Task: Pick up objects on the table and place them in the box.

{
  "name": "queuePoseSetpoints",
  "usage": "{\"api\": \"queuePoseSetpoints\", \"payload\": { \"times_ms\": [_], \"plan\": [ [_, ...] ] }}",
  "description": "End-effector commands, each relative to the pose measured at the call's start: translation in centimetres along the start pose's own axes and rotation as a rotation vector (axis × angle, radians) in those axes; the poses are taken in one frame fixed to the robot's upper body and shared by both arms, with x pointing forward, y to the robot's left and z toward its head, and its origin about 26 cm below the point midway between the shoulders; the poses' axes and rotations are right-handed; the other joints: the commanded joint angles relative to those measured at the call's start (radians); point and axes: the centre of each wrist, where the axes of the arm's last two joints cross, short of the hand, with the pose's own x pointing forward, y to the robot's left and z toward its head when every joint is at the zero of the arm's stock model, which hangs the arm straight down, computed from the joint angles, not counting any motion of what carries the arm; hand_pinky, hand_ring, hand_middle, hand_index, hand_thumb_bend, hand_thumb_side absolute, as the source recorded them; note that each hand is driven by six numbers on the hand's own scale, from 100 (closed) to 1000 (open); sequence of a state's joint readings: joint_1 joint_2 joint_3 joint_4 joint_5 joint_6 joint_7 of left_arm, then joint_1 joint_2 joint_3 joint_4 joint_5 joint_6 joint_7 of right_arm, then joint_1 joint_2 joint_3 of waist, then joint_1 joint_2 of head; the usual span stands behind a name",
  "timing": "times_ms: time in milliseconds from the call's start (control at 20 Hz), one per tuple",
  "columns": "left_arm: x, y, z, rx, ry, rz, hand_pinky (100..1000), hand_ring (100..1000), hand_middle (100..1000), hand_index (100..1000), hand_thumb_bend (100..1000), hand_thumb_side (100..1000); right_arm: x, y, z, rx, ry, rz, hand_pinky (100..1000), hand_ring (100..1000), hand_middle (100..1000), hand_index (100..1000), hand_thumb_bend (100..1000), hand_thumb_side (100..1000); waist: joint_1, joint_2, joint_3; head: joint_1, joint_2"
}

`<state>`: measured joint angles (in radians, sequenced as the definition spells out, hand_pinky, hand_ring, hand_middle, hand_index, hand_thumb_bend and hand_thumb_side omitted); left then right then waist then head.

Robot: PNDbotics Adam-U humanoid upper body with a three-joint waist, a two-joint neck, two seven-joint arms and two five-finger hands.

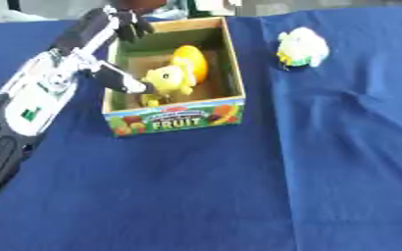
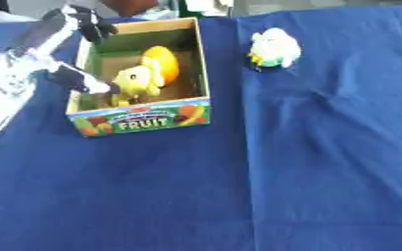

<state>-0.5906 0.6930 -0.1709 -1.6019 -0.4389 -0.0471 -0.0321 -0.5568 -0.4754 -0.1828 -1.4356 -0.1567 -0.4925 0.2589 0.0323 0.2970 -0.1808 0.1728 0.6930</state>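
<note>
A cardboard box (image 1: 175,117) marked FRUIT stands on the blue cloth at upper left. Inside it lie an orange-yellow rounded object (image 1: 192,61) and a yellow soft toy (image 1: 166,81). My left hand (image 1: 101,44) hangs over the box's left wall, fingers spread and relaxed toward the far corner, thumb (image 1: 123,81) reaching down beside the yellow toy; it grips nothing. A white and green soft object (image 1: 302,47) lies on the cloth right of the box. My right hand shows in neither view.
The blue cloth (image 1: 307,171) covers the whole table, with creases on the right side. Dim shapes sit past the far edge behind the box.
</note>
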Motion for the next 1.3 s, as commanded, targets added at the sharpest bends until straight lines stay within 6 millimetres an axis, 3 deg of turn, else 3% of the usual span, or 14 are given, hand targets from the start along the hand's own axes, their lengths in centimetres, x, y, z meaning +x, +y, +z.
{"api": "queuePoseSetpoints", "payload": {
  "times_ms": [50,450,800,1200,1300],
  "plan": [
    [0.6,2.7,1.0,0.124,0.010,0.021,559,531,541,719,795,100,0.4,-1.8,-1.1,0.034,-0.015,0.069,657,868,636,854,100,100,-0.006,-0.021,0.008,-0.012,-0.009],
    [2.0,2.2,4.7,0.288,0.059,0.200,547,522,532,714,793,100,-0.7,-4.1,-3.6,0.159,0.019,0.190,656,867,653,852,100,100,-0.023,-0.030,0.040,-0.044,-0.012],
    [1.9,1.2,7.3,0.343,0.134,0.355,542,521,531,716,798,100,-1.6,-5.4,-6.4,0.320,0.062,0.303,668,883,714,873,100,100,-0.039,-0.034,0.077,-0.068,0.001],
    [1.7,0.5,8.5,0.392,0.181,0.455,539,520,530,714,801,100,-4.3,-3.7,-8.0,0.485,0.155,0.323,694,920,766,903,100,100,-0.049,-0.035,0.108,-0.096,0.015],
    [1.8,0.3,8.8,0.390,0.186,0.465,539,520,530,715,802,100,-5.8,-2.2,-8.0,0.527,0.189,0.410,698,925,772,906,100,100,-0.048,-0.036,0.113,-0.101,0.017]
  ]
}}
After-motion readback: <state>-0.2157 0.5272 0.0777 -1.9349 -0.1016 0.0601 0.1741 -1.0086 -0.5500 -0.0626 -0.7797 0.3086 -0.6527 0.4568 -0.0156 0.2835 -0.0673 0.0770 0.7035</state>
